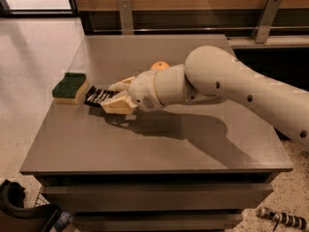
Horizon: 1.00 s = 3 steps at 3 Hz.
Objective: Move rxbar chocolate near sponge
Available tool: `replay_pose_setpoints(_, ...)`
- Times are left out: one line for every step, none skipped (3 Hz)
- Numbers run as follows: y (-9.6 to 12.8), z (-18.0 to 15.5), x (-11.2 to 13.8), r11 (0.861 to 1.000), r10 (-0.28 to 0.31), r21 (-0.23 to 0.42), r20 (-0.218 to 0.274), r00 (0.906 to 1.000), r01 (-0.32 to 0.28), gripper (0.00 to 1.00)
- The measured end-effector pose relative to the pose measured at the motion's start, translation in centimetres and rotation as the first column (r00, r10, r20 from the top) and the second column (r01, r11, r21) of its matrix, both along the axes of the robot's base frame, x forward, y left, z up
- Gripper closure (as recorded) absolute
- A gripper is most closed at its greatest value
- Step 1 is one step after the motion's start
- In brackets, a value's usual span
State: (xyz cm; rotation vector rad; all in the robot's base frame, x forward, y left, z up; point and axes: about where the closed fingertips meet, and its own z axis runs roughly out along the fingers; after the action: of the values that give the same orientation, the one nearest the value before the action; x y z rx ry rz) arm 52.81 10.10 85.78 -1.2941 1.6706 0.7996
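Note:
The sponge (pixel 70 87), dark green on top with a pale yellow base, lies at the left side of the grey table (pixel 159 144). My gripper (pixel 112 96) is just right of it, low over the table, shut on the rxbar chocolate (pixel 98 95). The black-wrapped bar sticks out of the fingers toward the sponge, its end a small gap from the sponge's right edge. My white arm reaches in from the right.
An orange (pixel 160 66) sits on the table behind my wrist, mostly hidden by the arm. A wooden wall with metal brackets (pixel 125 12) runs along the table's far edge. Tiled floor lies to the left.

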Motion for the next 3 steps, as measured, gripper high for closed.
replay_pose_setpoints(3.01, -1.83, 1.47, 0.999, 0.043, -0.006, 0.013, 0.999, -0.043, 1.0)
replay_pose_setpoints(3.49, -1.86, 1.29, 0.999, 0.052, -0.006, 0.013, 0.9986, -0.052, 0.75)
replay_pose_setpoints(3.67, -1.86, 1.2, 0.998, 0.055, -0.006, 0.013, 0.9984, -0.055, 0.53)
